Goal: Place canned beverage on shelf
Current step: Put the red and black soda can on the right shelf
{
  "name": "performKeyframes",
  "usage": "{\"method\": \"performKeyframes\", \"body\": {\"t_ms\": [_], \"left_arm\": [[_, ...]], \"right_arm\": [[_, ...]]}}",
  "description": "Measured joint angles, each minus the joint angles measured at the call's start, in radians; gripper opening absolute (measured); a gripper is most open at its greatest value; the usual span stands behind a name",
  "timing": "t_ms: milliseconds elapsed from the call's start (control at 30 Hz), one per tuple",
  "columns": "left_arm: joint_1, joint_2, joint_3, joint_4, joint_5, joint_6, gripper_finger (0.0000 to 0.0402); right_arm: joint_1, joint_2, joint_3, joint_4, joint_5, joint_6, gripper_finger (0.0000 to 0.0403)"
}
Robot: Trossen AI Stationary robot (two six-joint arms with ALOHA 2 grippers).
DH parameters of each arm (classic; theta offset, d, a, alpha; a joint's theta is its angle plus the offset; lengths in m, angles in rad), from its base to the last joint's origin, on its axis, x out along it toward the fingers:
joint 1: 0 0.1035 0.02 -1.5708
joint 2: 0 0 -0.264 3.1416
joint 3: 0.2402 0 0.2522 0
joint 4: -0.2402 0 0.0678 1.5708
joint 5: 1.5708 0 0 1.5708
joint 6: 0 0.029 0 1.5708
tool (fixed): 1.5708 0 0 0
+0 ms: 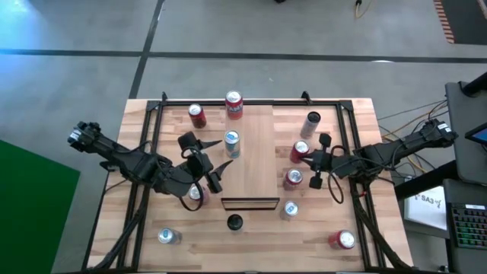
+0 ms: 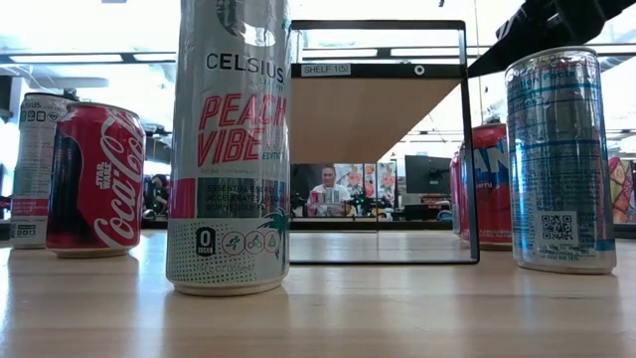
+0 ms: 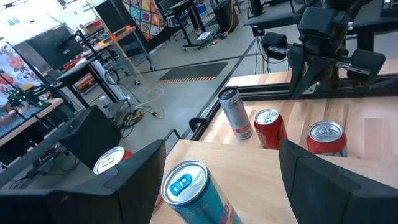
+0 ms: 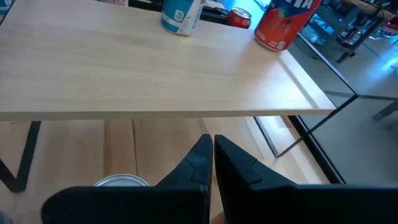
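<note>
- On the shelf [image 1: 255,164], the raised board of light wood in the middle of the table [image 1: 358,114], I see two cans standing: a pale blue can [image 1: 231,144] toward its left edge and a red can [image 1: 234,105] at its far edge.
- My left gripper [image 1: 215,161] sits at the left edge of the shelf, right by the blue can. Its fingers [image 3: 134,186] stand wide apart.
- In the left wrist view the blue-topped can [image 3: 189,193] lies in the gap between those fingers, but I see neither one pressing on it, so I cannot tell whether it is gripped.
- My right gripper [image 1: 318,164] hangs over the table just off the shelf's right edge, between two red cans [image 1: 299,151] [image 1: 294,179]. Its fingers [image 4: 193,168] are pressed together with nothing between them.
- In the right wrist view the shelf top [image 4: 143,68] stretches ahead, with the blue can [image 4: 180,14] and the red can [image 4: 283,22] at its far side; the rim of a silver can top [image 4: 121,181] shows just beside the closed fingers.
- Loose cans stand around the table: a red one [image 1: 197,115] near the far left, a tall grey one [image 1: 311,124] on the far right, a pale one [image 1: 289,210] near the front of the shelf, a silver one [image 1: 167,237] at the near left, a red one [image 1: 343,240] at the near right.
- Another can [image 1: 195,195] sits partly hidden under my left arm.
- A tall can with a black top stands just in front of the shelf's dark-edged end [image 1: 249,202].
- From table height a tall Celsius can [image 2: 230,149] fills the foreground, with a Coca-Cola can [image 2: 96,181] beside it.
</note>
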Motion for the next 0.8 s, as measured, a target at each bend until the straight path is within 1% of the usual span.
{"method": "performKeyframes", "body": {"t_ms": [200,367,400,533,567,700,800], "left_arm": [[0.008,0.0,0.0,0.044,0.0,0.077,0.0279],[0.021,0.0,0.0,0.046,-0.001,0.085,0.0279],[0.023,0.0,0.0,0.046,0.0,0.085,0.0279],[0.031,0.0,0.0,0.044,0.0,0.085,0.0279],[0.031,0.0,0.0,0.043,-0.001,0.086,0.0279],[0.031,0.0,-0.001,0.038,0.0,0.117,0.0279],[0.031,0.0,-0.002,0.038,0.0,0.133,0.0279]], "right_arm": [[0.0,0.0,0.0,0.0,-0.001,-0.004,0.0009],[0.0,0.0,0.0,0.0,-0.015,-0.032,0.0009],[0.0,0.0,0.0,0.004,-0.003,-0.039,0.0009],[-0.004,0.001,0.0,0.023,0.131,-0.026,0.0009],[-0.011,0.001,0.001,0.023,0.134,-0.02,0.0009],[-0.049,0.002,0.011,0.024,0.066,0.0,0.0009],[-0.083,0.002,0.012,0.02,0.06,0.042,0.0009]]}}
